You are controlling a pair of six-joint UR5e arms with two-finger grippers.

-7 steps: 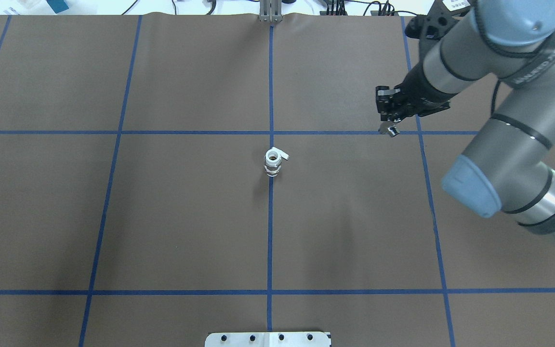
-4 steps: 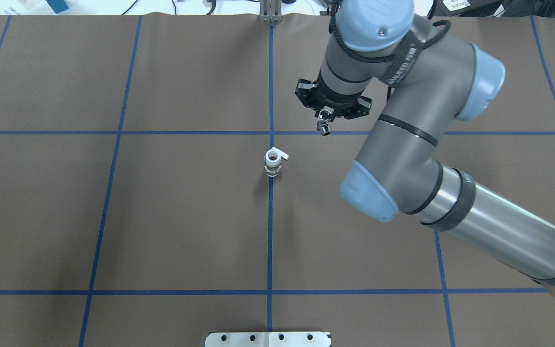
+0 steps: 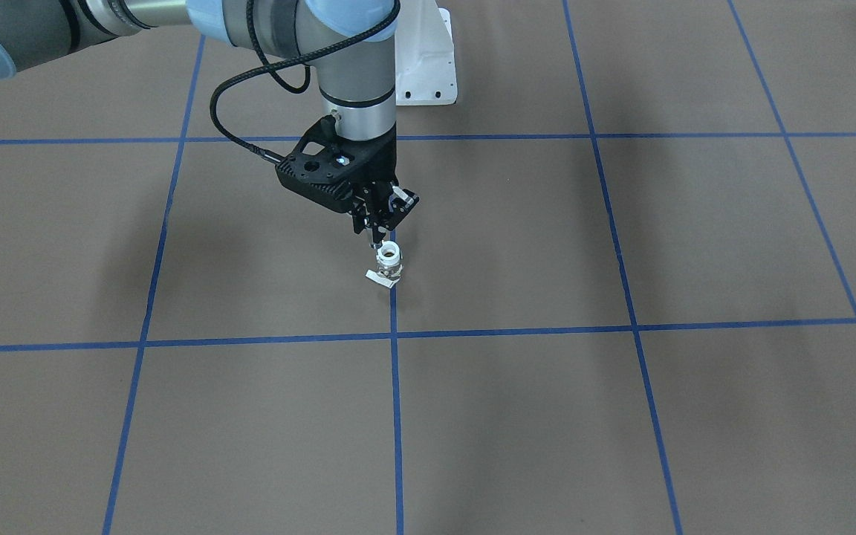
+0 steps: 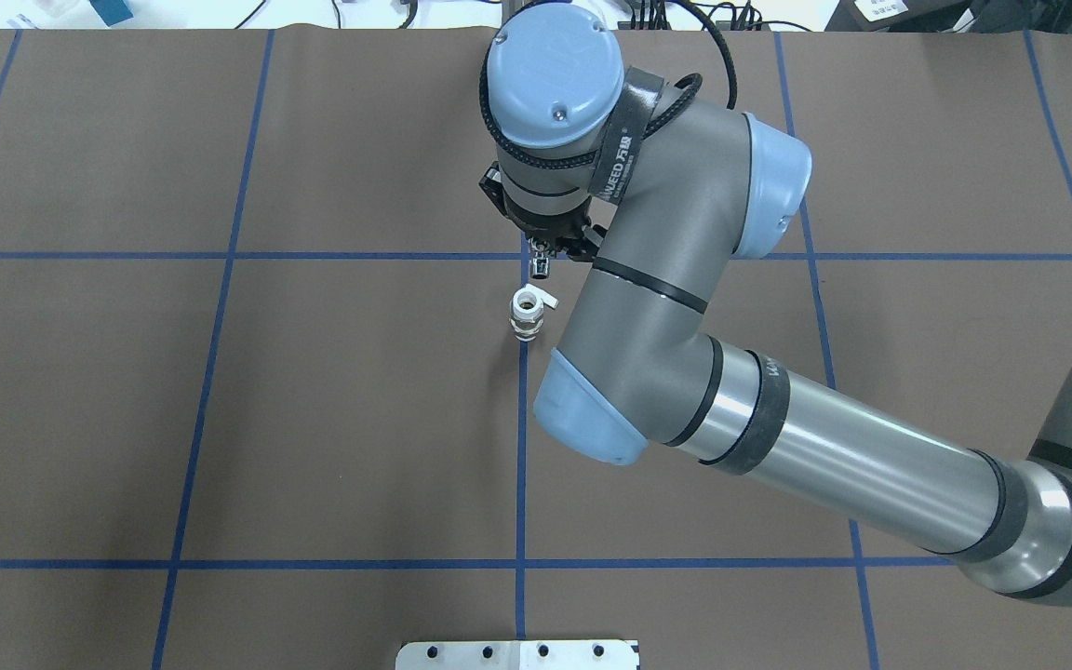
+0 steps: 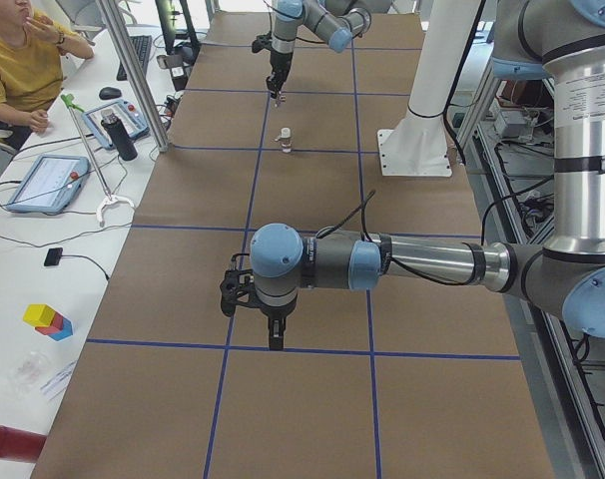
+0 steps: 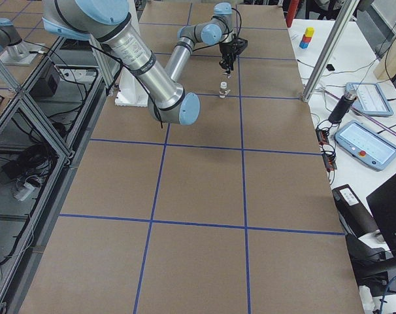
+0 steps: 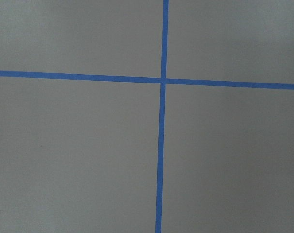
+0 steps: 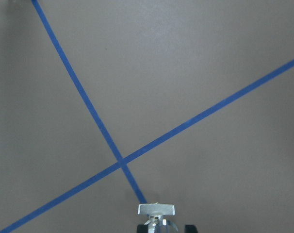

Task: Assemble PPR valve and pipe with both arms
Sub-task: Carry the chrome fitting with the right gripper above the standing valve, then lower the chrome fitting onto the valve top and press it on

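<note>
The PPR valve [image 4: 527, 314] stands upright on the centre tape line, white ring end up and lever tab at its base; it also shows in the front view [image 3: 388, 266]. My right gripper [image 4: 542, 261] is shut on the pipe [image 4: 542, 268], a small silver stub. It hangs just above and slightly beyond the valve and does not touch it. The pipe shows at the bottom of the right wrist view [image 8: 156, 213]. My left gripper [image 5: 274, 334] shows only in the left side view, high over bare table far from the valve. I cannot tell whether it is open or shut.
The brown mat carries a blue tape grid [image 4: 522, 465]. The white pedestal base [image 3: 424, 67] stands behind the valve. A seated operator [image 5: 23, 70], tablets and a bottle are on the side bench.
My right arm has swung left across the table with the pipe, from the right half to just beyond the valve. The valve has not moved.
</note>
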